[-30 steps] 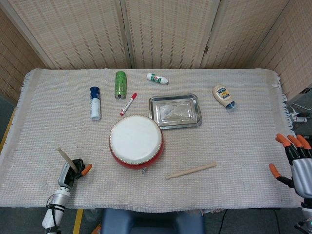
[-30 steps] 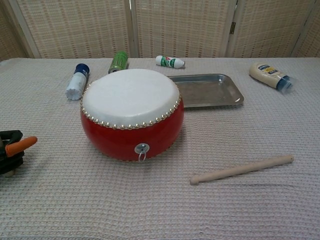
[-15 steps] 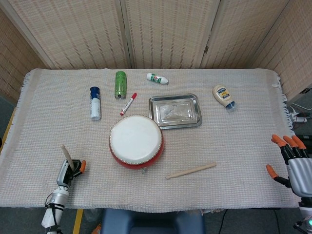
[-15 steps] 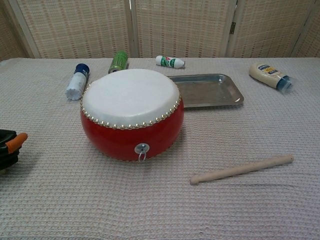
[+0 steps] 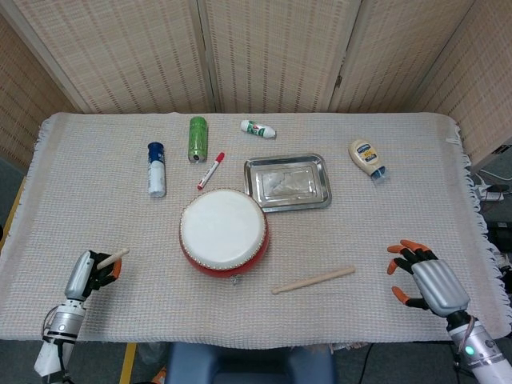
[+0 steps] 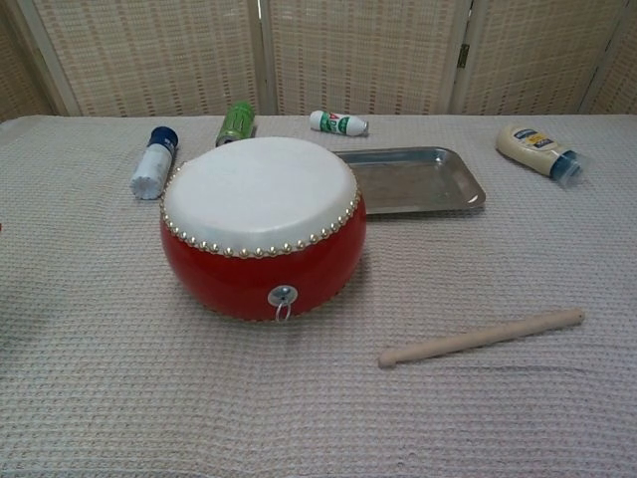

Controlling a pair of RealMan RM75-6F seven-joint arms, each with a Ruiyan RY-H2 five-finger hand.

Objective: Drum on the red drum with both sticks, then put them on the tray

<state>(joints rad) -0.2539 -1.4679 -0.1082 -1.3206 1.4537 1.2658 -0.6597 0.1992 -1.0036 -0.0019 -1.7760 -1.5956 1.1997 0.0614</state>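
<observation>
The red drum [image 5: 223, 232] [image 6: 261, 227] with its white skin stands at the table's middle. Behind and to its right lies the empty metal tray [image 5: 287, 182] [image 6: 413, 179]. One wooden stick [image 5: 313, 279] [image 6: 482, 337] lies on the cloth in front of the drum, to its right. My left hand [image 5: 86, 274] grips the other stick [image 5: 112, 258] near the front left edge; the stick's tip points toward the drum. My right hand [image 5: 424, 282] hovers open over the front right of the table, fingers spread, well right of the lying stick. Neither hand shows in the chest view.
Along the back lie a blue-capped white bottle [image 5: 156, 169], a green bottle [image 5: 198, 138], a red marker [image 5: 211, 170], a small white bottle [image 5: 258, 128] and a mayonnaise bottle [image 5: 367, 158]. A woven cloth [image 5: 384, 224] covers the table, and bamboo screens stand behind.
My left hand drew back toward the front left edge and tipped its stick from upright to nearly level. My right hand came in from the right edge over the table.
</observation>
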